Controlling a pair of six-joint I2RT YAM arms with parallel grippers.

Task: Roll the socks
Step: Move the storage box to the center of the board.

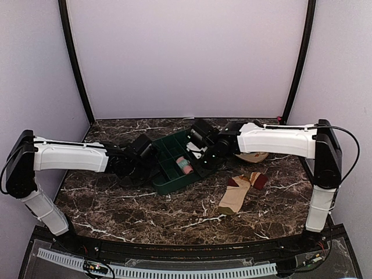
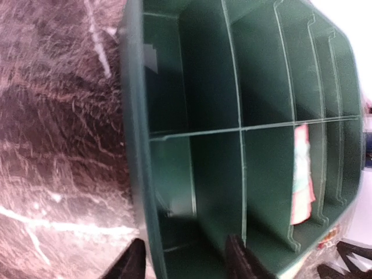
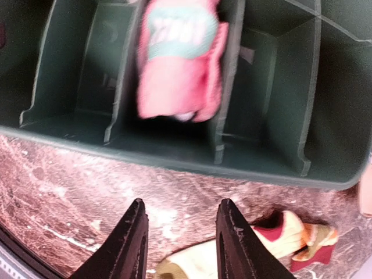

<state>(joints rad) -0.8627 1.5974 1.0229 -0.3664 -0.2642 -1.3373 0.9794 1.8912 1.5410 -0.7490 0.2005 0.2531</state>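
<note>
A: Where do we find the socks?

B: We see the pink sock (image 1: 185, 164) bunched up inside the green tray (image 1: 167, 185), in one of the narrow slots on the side nearer the right arm. Its teal and white patch shows in the right wrist view. The tan sock (image 1: 237, 196) lies flat on the table (image 1: 139, 212), just to the right of the tray and apart from it. Its maroon heel and toe point away from the arms' bases.

A: And the left fingers (image 2: 131, 264)?

B: We see them spread apart, holding nothing. They hang at the tray's left end, and its outer wall runs between them — one finger over the marble, the other over the tray's inside. We cannot tell whether either one touches the wall.

A: The right fingers (image 3: 132, 244)?

B: Also apart, with nothing between them. They hover over bare table just outside the tray's wall facing the arms' bases, and the slot with the pink sock sits straight ahead of them. The tan sock is near them, off to one side.

A: Anything else we can make out?

B: A pale tan piece (image 1: 257, 156) peeks out from under the right arm — too much of it is hidden for us to say what it is.
</note>
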